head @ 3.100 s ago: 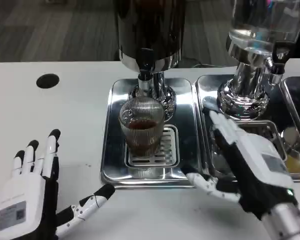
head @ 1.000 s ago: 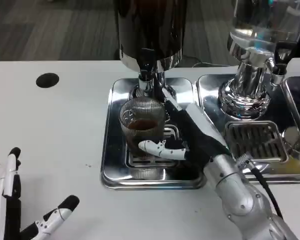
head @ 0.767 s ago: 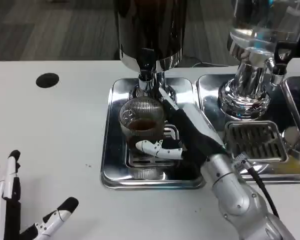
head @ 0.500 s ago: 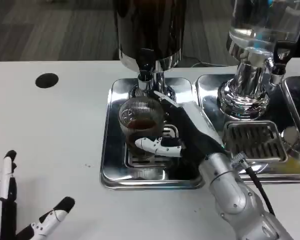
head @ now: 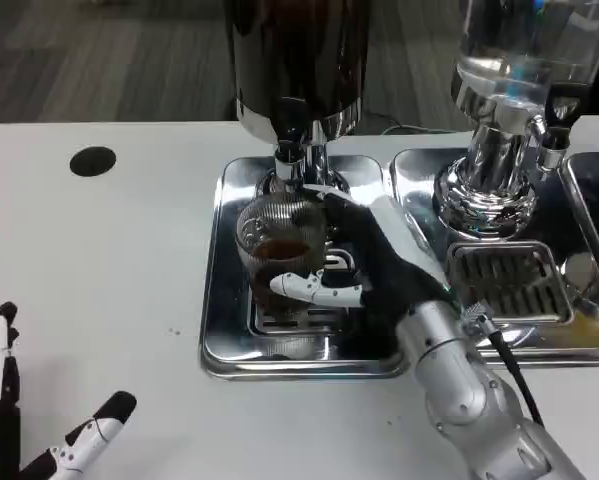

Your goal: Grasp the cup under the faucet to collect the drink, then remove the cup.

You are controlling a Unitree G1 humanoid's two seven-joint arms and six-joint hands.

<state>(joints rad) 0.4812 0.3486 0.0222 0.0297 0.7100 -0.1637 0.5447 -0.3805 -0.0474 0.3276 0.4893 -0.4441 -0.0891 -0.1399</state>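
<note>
Here the dark dispenser [head: 297,60] is seen upright on the steel tray [head: 219,300], its faucet [head: 289,150] directly over the ribbed cup [head: 279,255], which stands upright on the grate holding some dark drink. The cup is clasped from its right side by the right hand [head: 364,265], thumb across the front, while the left hand [head: 39,440] is held spread and empty at the desk's near left edge, well apart.

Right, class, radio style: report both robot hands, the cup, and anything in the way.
Right robot hand wrapped round the cup. Left robot hand open, idle at near table edge. Cup on drip tray under faucet, dark drink inside. Nothing blocking.
</note>
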